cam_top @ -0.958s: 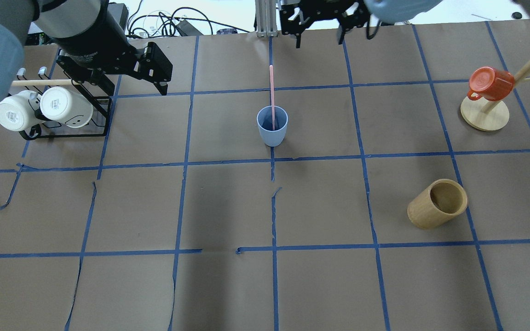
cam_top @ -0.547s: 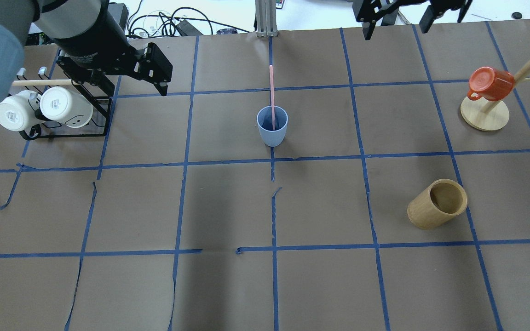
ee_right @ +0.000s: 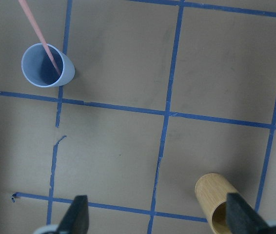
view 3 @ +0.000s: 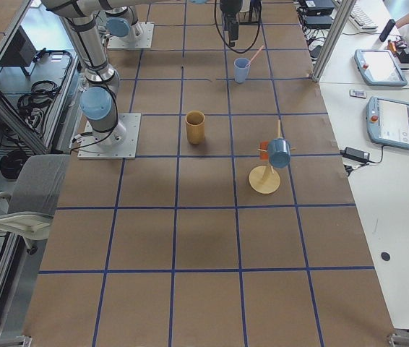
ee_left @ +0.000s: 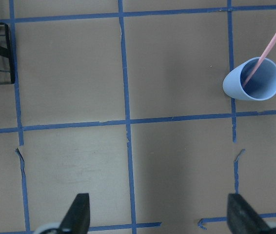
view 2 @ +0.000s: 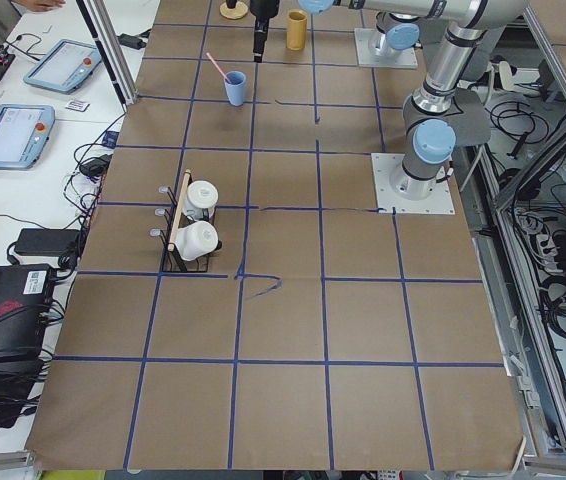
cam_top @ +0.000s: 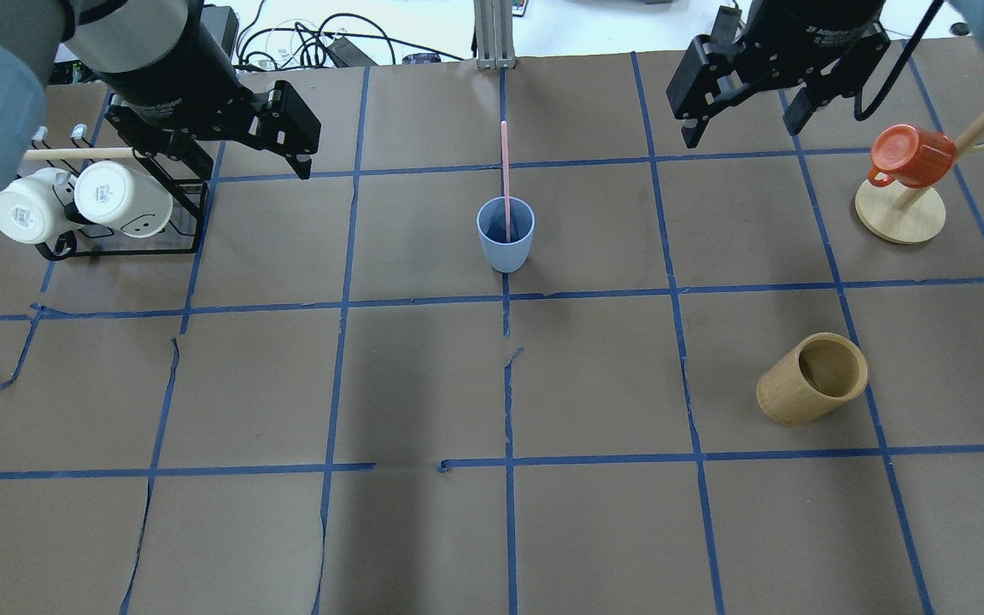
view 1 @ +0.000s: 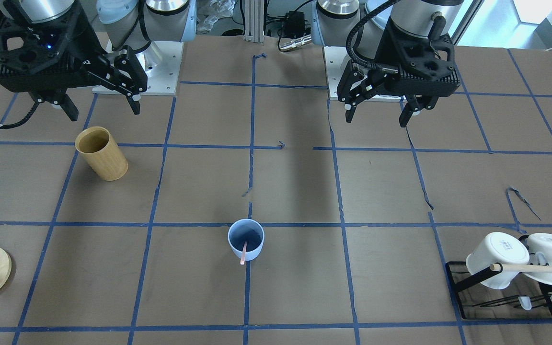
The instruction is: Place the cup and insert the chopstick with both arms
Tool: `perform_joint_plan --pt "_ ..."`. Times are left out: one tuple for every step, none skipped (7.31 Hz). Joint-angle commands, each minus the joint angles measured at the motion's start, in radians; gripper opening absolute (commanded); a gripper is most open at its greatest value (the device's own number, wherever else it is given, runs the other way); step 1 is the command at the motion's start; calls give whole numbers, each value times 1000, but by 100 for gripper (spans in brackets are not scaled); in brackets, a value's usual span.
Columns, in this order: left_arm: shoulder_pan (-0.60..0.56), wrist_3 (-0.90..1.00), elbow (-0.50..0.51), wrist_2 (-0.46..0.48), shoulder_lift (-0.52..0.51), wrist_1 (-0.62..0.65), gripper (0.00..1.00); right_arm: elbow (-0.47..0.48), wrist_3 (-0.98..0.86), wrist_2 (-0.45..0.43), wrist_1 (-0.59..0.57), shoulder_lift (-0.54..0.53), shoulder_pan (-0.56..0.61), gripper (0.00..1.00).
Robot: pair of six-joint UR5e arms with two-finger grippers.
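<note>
The light blue cup (cam_top: pixel 506 235) stands upright mid-table, also in the front view (view 1: pixel 246 239). One pale pink chopstick (cam_top: pixel 505 166) stands in it, leaning on the rim, and shows in both wrist views (ee_left: pixel 269 44) (ee_right: pixel 38 29). My left gripper (cam_top: pixel 253 166) is open and empty, high above the table left of the cup, near the mug rack. My right gripper (cam_top: pixel 744 135) is open and empty, high to the cup's right. In the front view both grippers (view 1: pixel 376 120) (view 1: pixel 103 112) hang with jaws spread.
A tan wooden cylinder (cam_top: pixel 812 380) stands upright at the right front. A black rack (cam_top: pixel 129 248) with two white mugs (cam_top: pixel 120 198) and a dowel stands at the left. A wooden mug tree (cam_top: pixel 899 213) holds an orange mug (cam_top: pixel 910 155) at the far right.
My right gripper has swung from above the far middle edge to the right and come further into view. The left arm, cup and chopstick have not moved.
</note>
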Motion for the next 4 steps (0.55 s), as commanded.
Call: perform_joint_plan --pt "0 -1 0 0 0 2 100 29 -1 -19 -34 -3 -1 100" --pt "0 1 0 0 0 2 100 39 -1 -17 -34 -5 1 100" --pt "0 -1 0 0 0 2 100 65 -1 -13 -34 -5 1 100" --pt "0 -1 3 0 1 0 100 76 -1 -19 -35 -8 -1 100"
